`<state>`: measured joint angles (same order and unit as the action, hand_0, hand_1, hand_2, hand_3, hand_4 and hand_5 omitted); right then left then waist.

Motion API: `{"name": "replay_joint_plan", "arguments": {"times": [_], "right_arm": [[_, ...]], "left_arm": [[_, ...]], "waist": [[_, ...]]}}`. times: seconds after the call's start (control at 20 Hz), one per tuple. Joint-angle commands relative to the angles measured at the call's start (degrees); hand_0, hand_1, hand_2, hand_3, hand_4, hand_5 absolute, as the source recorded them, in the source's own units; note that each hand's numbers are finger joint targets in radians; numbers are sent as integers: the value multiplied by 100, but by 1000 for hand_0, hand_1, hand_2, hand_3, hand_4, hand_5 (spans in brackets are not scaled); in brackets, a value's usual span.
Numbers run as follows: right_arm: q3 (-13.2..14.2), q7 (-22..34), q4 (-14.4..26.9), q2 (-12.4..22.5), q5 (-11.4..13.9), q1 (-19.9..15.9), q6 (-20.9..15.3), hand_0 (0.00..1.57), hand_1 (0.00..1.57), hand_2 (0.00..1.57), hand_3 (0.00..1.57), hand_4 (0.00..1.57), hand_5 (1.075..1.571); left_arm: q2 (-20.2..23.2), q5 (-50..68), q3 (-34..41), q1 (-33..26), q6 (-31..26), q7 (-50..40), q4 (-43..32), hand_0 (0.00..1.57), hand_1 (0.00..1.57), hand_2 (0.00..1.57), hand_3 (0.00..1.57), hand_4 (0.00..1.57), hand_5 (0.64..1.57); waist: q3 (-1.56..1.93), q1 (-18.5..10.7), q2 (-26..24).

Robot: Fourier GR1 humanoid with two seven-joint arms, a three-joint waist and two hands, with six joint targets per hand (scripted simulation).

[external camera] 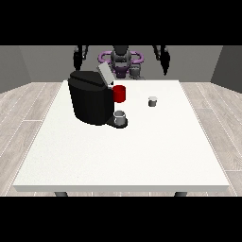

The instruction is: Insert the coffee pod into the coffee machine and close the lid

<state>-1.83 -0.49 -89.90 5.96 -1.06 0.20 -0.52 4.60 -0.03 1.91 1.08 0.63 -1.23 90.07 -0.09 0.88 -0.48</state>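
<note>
A black coffee machine (90,98) stands on the white table's left half, its grey lid (105,74) tilted up open. A small grey coffee pod (152,101) sits on the table to the right of the machine, apart from it. A grey cup (120,117) rests on the machine's base at the front. Both hands hang raised at the far side, well away from the pod: the hand at the view's left (78,57) and the hand at the view's right (164,60). Neither holds anything.
The machine's red pod holder sits at its top front, under the open lid. The white table (123,156) spreads wide toward the camera, with wooden floor around it.
</note>
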Motion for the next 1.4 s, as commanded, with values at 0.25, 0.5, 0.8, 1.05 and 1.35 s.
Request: {"name": "replay_joint_plan", "arguments": {"times": [0.25,0.5,0.8,1.05,1.35], "right_arm": [[273,140,313,80,-76,73,96,0,0,0,0,128,1571],[538,-419,40,-290,-100,16,-510,0,0,0,0,181,1571],[250,-494,-37,-561,19,-215,-672,0,0,0,0,158,1571],[274,-422,-44,-495,-60,-554,-569,0,0,0,0,186,1571],[-227,-411,-167,-591,58,-620,-957,0,0,0,0,283,1571]], "left_arm": [[-328,-93,-604,-427,-412,919,210,0,0,0,0,264,1571],[532,-529,-138,32,-480,857,-109,0,0,0,0,0,1571],[1124,-251,494,919,-906,405,-999,0,0,0,0,0,1571],[1362,-359,603,1549,-1050,297,-1749,0,0,0,0,0,1571],[1411,-579,842,2169,-792,421,-2903,0,0,0,0,0,1571]], "waist": [[10,-201,-240],[10,167,-105],[8,396,348],[8,547,651],[7,704,883]]}}
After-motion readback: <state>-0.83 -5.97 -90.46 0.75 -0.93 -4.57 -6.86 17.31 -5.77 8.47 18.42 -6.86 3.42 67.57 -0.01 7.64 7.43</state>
